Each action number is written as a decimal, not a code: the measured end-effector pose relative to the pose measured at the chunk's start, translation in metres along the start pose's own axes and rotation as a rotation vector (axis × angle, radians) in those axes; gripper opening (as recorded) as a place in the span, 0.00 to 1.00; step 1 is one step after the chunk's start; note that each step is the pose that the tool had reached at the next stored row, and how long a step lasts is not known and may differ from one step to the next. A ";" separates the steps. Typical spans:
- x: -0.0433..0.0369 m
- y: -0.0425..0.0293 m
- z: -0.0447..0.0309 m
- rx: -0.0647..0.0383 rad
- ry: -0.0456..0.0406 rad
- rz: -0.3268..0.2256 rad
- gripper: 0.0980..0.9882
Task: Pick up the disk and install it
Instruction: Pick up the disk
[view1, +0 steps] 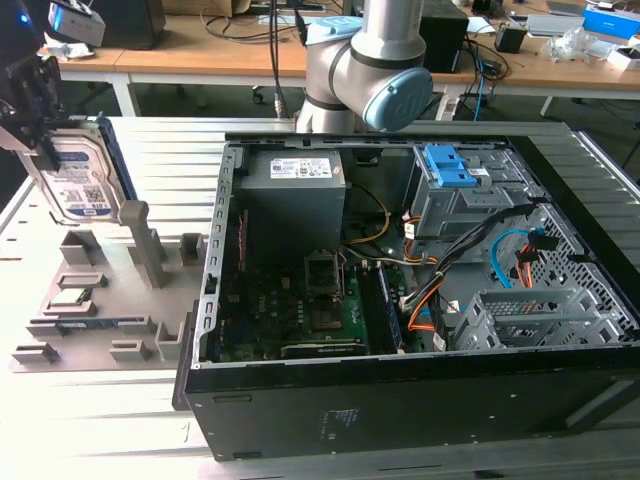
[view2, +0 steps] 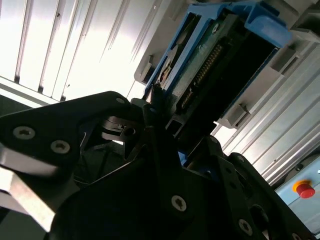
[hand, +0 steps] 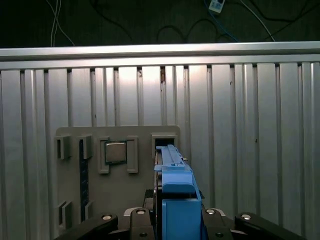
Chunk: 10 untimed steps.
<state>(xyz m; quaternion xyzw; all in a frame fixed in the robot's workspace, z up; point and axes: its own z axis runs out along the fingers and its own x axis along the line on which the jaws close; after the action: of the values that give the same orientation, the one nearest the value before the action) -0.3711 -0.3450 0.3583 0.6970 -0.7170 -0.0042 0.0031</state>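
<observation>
- claw clamped shut on disk, blue frame between its fingers
- disk upright, above grey holder tray on bench, exterior view's left
- chip seated in tray
- open computer case well apart from disk

The arm is built of thick cylindrical joints in matte silver-grey. In the exterior view a round pale blue cap closes the joint housing at its 4 o'clock side. The gripper is black all over, jaws included. In the second wrist view its body is made of angular matte black plates studded with small silver screw heads, and a pale grey strip lies at 8 o'clock. In the first wrist view, bright screw heads dot the black plates at 6 o'clock.
</observation>
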 end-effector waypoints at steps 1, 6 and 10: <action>0.0000 -0.0003 -0.0021 0.000 0.0000 0.000 0.30; -0.0001 -0.0012 -0.0142 0.000 0.0000 0.000 0.30; -0.0002 -0.0017 -0.0270 0.000 0.0000 0.000 0.30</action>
<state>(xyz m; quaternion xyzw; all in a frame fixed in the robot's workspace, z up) -0.3692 -0.3449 0.3853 0.6971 -0.7170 -0.0043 0.0033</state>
